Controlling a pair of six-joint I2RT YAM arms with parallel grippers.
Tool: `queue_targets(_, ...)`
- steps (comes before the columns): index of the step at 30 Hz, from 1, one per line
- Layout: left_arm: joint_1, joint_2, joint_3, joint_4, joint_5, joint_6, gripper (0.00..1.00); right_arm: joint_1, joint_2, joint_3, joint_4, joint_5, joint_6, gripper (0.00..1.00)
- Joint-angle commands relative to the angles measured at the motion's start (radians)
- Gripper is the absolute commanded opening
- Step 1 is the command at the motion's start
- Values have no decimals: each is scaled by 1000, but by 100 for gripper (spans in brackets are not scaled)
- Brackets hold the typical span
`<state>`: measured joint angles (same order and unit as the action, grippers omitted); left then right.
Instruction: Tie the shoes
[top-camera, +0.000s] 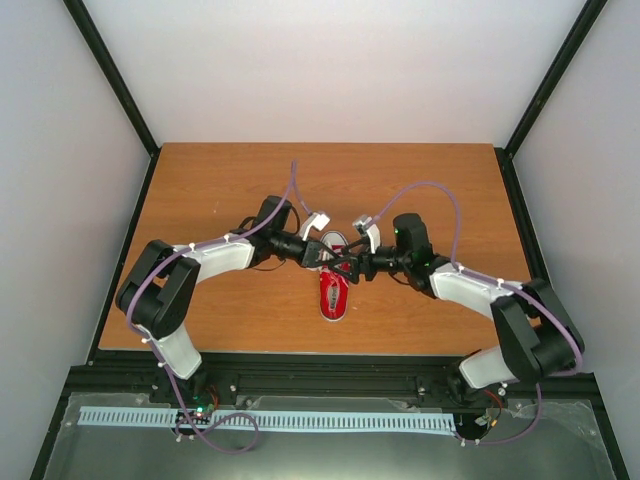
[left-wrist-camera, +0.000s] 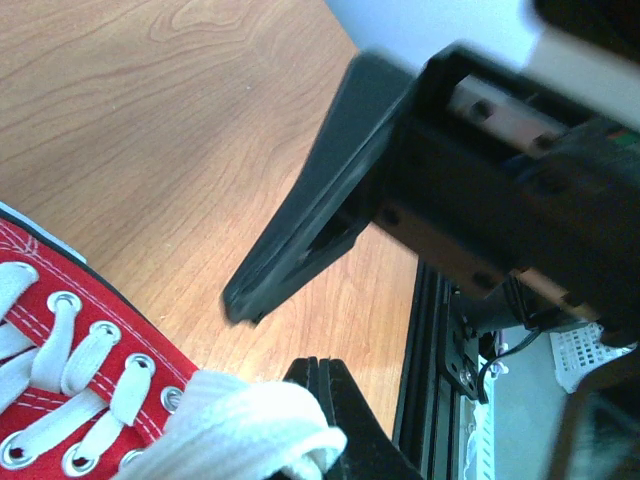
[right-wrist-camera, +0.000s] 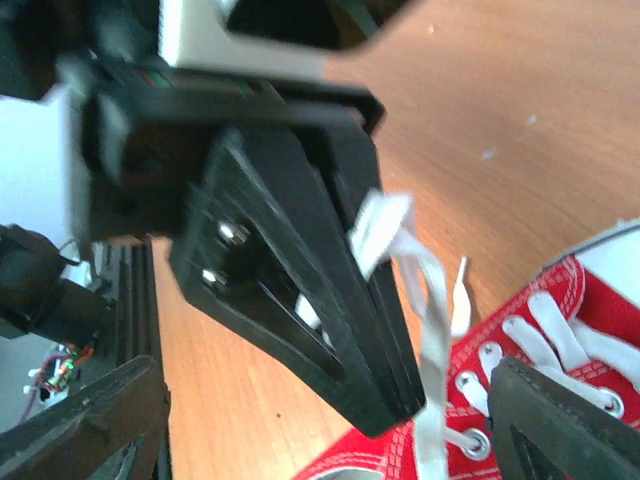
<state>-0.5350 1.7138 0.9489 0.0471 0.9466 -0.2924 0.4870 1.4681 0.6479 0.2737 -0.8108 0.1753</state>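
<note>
spanning most of the top view, the wooden bench (top-camera: 220, 200) sits between pale walls, with a black frame rail (top-camera: 320, 365) along its near edge. left arm (top-camera: 215, 255) and right arm (top-camera: 470, 285) both bend inward and meet over the bench middle. a purple cable (top-camera: 440, 190) loops above each.

red sneaker (top-camera: 333, 292) lies sole down at bench centre, a little toward the near edge. long axis runs near-to-far, laces facing up, directly under the two wrists.

left end effector (top-camera: 320, 254) reaches over the sneaker from the left. in the right wrist view its fingers (right-wrist-camera: 330, 330) are pressed flat together, pinching a white lace (right-wrist-camera: 430, 330). the lace sticks out above the pinch and trails down to the shoe. in the left wrist view a soft bunch of lace lies against the closed pair.

right end effector (top-camera: 352, 265) comes in from the right, just beside the left one. its own fingers (right-wrist-camera: 80, 430) sit at the two lower corners of the right wrist view, spread wide. the left end effector and lace show between them; whether they stand inside the gap, cannot tell.

metal eyelets (left-wrist-camera: 65, 300) run in a row on the red canvas, flat lace threaded through each.
</note>
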Motion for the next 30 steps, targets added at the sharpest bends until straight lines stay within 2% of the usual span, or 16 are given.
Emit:
queue_targets(1, -5, -23, -4, 7, 92, 61, 3, -1, -85, 22, -3, -6, -4, 89)
queue_targets(7, -8, -25, 7, -8, 154, 95, 3, 0, -34, 129, 2, -127, 7, 90)
queue_targets(15, -13, -5, 41, -47, 189, 125, 4, 22, 91, 216, -94, -239, -62, 89)
queue_targets(26, -13, -6, 48, -26, 177, 109, 3, 22, 172, 153, -47, -296, -52, 86)
queue_targets(30, -13, -4, 46, -1, 171, 84, 3, 22, 179, 110, -2, -301, -28, 78)
